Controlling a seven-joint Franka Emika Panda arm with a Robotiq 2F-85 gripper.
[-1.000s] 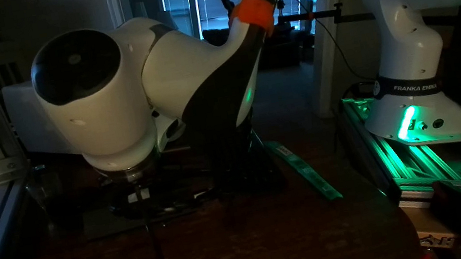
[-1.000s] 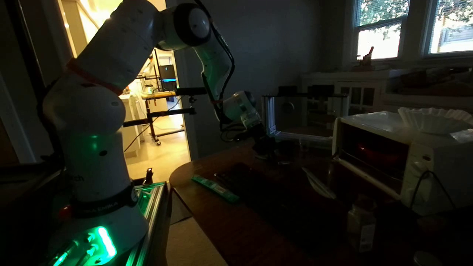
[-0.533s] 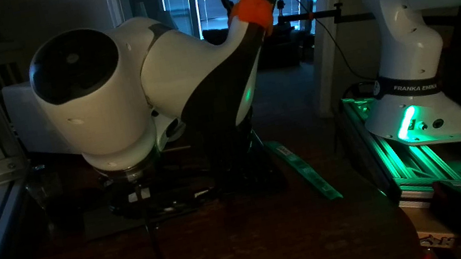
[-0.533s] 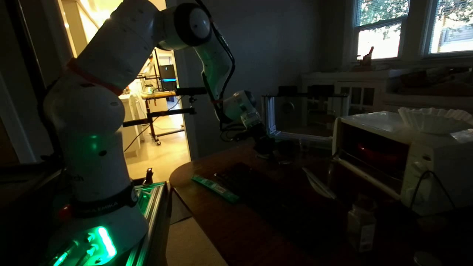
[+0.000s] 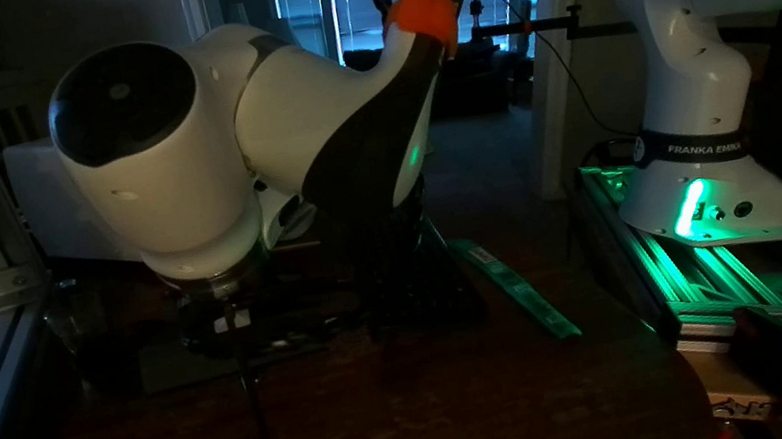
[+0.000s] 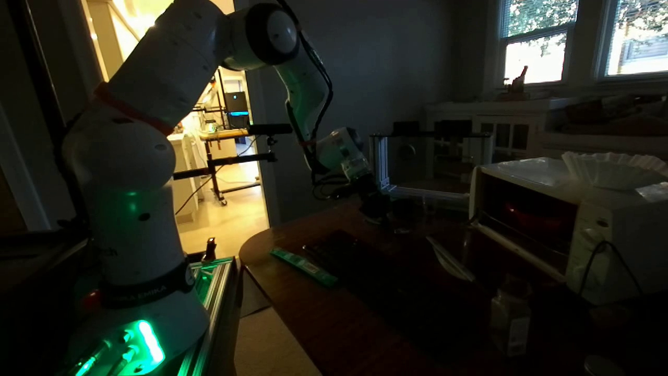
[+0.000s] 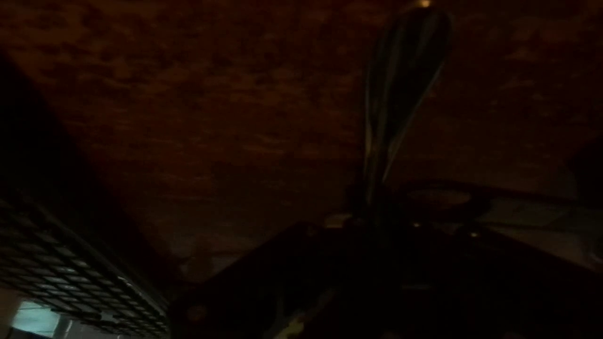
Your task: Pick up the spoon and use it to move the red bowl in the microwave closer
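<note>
A metal spoon (image 7: 407,70) stands out from between the dark fingers of my gripper (image 7: 372,212) in the wrist view, its wide rounded end away from me. The fingers are very dark but appear shut on it. In an exterior view a thin dark upright piece, likely the spoon (image 5: 255,404), hangs below my gripper (image 5: 240,343) over the table. In an exterior view my gripper (image 6: 378,211) is well apart from the white microwave (image 6: 527,175), which is open. The red bowl (image 6: 535,214) shows dimly inside its dark cavity.
A green packet (image 6: 305,267) lies near the table edge. A pale flat object (image 6: 450,261) and a clear jar (image 6: 510,318) stand before the microwave. A paper filter (image 6: 610,169) sits on top of it. A dark keyboard is close beside my gripper.
My arm has risen slightly and shifted a little. The thin upright piece below my gripper has moved up and slightly left in an exterior view.
</note>
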